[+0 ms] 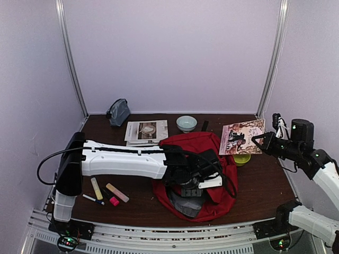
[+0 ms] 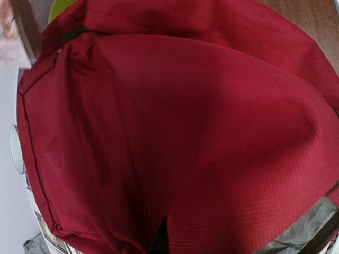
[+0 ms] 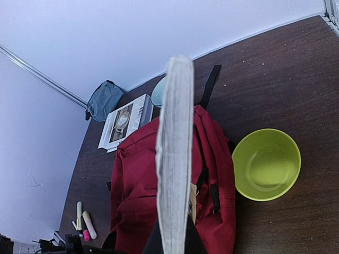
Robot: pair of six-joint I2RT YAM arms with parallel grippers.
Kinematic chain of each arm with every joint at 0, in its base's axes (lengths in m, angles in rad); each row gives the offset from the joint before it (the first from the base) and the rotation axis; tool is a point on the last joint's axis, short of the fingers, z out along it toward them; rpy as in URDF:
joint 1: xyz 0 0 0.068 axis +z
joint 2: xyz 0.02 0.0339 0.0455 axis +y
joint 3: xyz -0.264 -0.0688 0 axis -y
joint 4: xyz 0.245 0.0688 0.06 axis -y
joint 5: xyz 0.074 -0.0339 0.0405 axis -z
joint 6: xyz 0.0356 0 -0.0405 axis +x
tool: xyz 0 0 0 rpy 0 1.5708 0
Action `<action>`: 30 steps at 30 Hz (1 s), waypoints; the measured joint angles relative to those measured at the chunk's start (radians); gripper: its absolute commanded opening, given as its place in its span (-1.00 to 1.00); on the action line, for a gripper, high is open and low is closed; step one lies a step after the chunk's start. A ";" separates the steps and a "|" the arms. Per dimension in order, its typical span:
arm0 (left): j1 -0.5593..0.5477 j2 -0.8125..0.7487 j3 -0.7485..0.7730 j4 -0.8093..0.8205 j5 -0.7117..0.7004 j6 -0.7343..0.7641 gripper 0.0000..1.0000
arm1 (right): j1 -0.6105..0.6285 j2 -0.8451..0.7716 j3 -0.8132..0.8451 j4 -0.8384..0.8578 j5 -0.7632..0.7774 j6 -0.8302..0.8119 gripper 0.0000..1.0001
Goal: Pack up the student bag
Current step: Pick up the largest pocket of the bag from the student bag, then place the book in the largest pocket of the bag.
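Observation:
The student bag (image 1: 204,151), a large red backpack with grey lining, lies in the middle of the table. My left gripper (image 1: 197,179) is at its near opening. In the left wrist view red fabric (image 2: 175,132) fills the frame and gathers into a fold at my gripper (image 2: 160,241), which looks shut on it; the fingers are mostly hidden. My right gripper (image 1: 256,139) is shut on a thin book with a pinkish cover (image 1: 241,136), held above the table right of the bag. In the right wrist view the book (image 3: 175,159) stands edge-on over the bag (image 3: 137,190).
A green bowl (image 3: 266,164) sits right of the bag. A pale blue bowl (image 1: 186,123), a magazine (image 1: 146,131) and a grey-blue pouch (image 1: 119,112) are at the back. Highlighters (image 1: 117,192) and a pen (image 1: 92,199) lie at the front left.

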 measured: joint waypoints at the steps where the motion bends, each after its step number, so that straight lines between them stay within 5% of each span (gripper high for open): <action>1: 0.020 -0.013 0.000 -0.002 0.012 -0.027 -1.00 | 0.000 0.006 0.026 -0.023 -0.001 -0.007 -1.00; 9: 0.246 -0.238 -0.045 0.115 0.079 -0.171 -1.00 | 0.000 -0.052 0.174 -0.031 -0.151 -0.008 -1.00; 20: 0.286 -0.267 -0.025 0.161 0.170 -0.294 -1.00 | 0.013 -0.101 0.082 -0.169 -0.475 0.014 -1.00; 30: 0.319 -0.257 -0.025 0.190 0.202 -0.346 -1.00 | 0.344 -0.038 -0.071 -0.012 -0.605 0.143 -1.00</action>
